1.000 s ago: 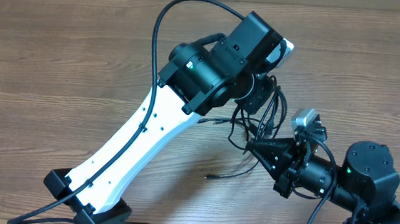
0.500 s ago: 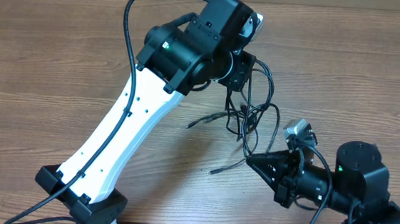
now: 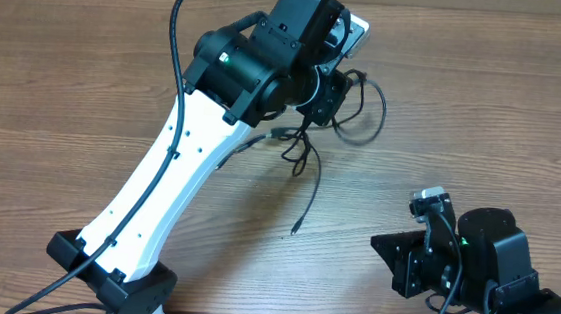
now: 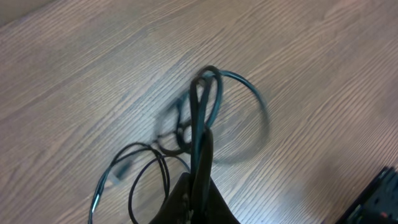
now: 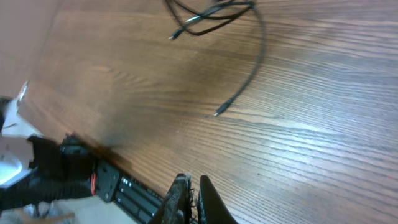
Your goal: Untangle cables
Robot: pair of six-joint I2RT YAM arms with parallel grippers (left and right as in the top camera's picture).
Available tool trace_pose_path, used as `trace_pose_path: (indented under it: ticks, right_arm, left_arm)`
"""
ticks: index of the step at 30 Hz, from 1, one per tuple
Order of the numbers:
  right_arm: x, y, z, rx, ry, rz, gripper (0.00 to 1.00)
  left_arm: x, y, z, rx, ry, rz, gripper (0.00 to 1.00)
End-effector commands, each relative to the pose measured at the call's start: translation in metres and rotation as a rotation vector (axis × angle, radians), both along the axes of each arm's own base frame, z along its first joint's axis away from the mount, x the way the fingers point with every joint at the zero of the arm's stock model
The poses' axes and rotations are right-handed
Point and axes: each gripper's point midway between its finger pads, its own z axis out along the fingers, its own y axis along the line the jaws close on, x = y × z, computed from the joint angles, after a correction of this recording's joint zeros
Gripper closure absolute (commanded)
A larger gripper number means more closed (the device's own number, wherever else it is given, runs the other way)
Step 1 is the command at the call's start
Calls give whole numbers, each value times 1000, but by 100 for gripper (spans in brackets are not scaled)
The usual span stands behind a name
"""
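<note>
From my console: black cables [image 4: 200, 118] over a brown, fine-grained wood table [image 3: 66, 80]; my left arm [image 3: 157, 197] white with black joints, my right arm [image 3: 497, 269] black, two green lights [image 3: 460, 241] glowing.

Thin black cables [image 3: 313, 188] hang from the left gripper above the wooden counter [image 3: 485, 113]; black right gripper [image 3: 376, 245] near right, well apart.

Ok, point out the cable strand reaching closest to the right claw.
The single long strand trailing toward the right claw; the other cables hang looped at the left claw.

cables [image 3: 299, 146] bunched at left fingers [image 3: 329, 97], right arm [image 3: 493, 264] well apart
</note>
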Motion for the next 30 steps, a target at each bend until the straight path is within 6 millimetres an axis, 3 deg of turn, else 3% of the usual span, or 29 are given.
trace_pose_path:
  ticks: [1,2,3,5,6,11,16,25,27,30]
  right_arm:
    - [9,-7,8,23,-1,-114,87]
    - [12,-7,10,42,6,-148,69]
    - [15,-8,12,61,16,-187,38]
    - [23,-10,16,104,32,-275,5]
    - [26,-11,19,124,35,-307,0]
    - [39,-6,35,225,21,-374,0]
    - [47,-6,44,251,-20,-392,0]
    - [57,-47,26,120,-35,-621,0]
    - [57,-52,23,97,-39,-641,14]
    - [56,-55,21,84,-38,-648,48]
  left_arm:
    - [-7,-1,12,24,-77,-141,96]
    - [-13,-3,11,33,-81,-198,96]
    - [-17,-4,10,41,-84,-244,96]
    - [-26,-5,7,55,-84,-330,96]
    - [-30,-5,5,63,-82,-361,96]
    - [-42,-8,4,57,-82,-463,96]
    - [-69,-24,11,-36,-101,-682,96]
    - [-78,-32,18,-100,-109,-749,96]
    - [-84,-36,23,-140,-102,-773,96]
    - [-87,-38,25,-162,-95,-784,96]
